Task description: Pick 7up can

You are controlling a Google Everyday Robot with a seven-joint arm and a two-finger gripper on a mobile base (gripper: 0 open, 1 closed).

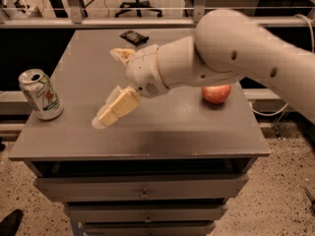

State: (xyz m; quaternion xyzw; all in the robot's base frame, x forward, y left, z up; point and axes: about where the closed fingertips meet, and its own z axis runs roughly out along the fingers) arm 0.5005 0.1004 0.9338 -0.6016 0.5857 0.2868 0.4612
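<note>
The 7up can [41, 95] stands upright near the left edge of the grey table [162, 132]. It is whitish-silver with green stripes, a red spot and a silver top. My gripper [106, 88] hangs over the left-middle of the table, to the right of the can and apart from it. It is open and empty. One cream finger [114, 111] points down-left toward the can, and the other finger [121, 54] sits higher and further back. My arm crosses in from the upper right.
A red apple [216, 93] sits on the right side of the table, partly behind my arm. A small black packet [134, 37] lies at the table's far edge. Drawers sit below the tabletop, and a rail and an office chair stand behind it.
</note>
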